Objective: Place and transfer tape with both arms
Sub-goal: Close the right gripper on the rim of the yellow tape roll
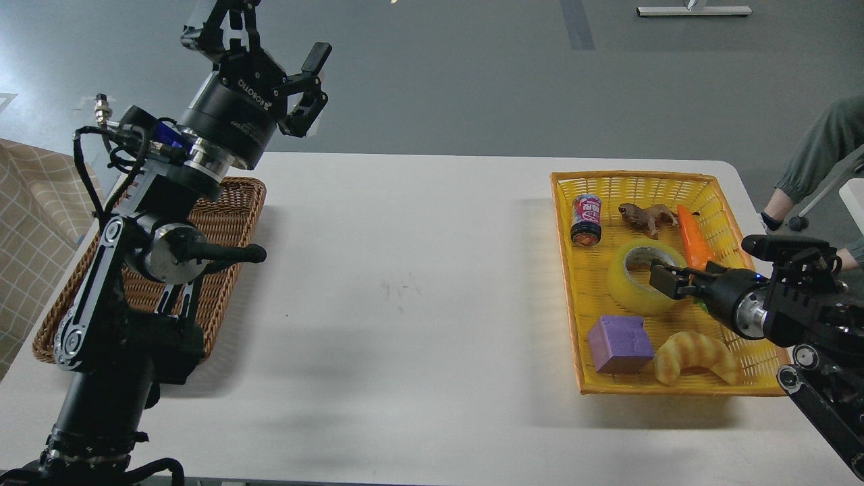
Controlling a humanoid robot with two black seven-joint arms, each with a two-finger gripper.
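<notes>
The tape [626, 287], a wide yellow roll with a grey-white core, lies flat in the yellow basket [563, 270] on the right of the white table. My right gripper [665, 281] comes in from the right, low over the basket, with its tip at the roll's right rim, over the core. It is small and dark, so I cannot tell its fingers apart. My left gripper [270, 37] is open and empty, held high above the table's far left corner.
The yellow basket also holds a small can [586, 219], a brown toy animal [646, 216], an orange carrot [691, 236], a purple cube [619, 344] and a tan croissant [695, 358]. A brown wicker basket [233, 216] stands at the left, behind my left arm. A person's leg [817, 155] is at the far right.
</notes>
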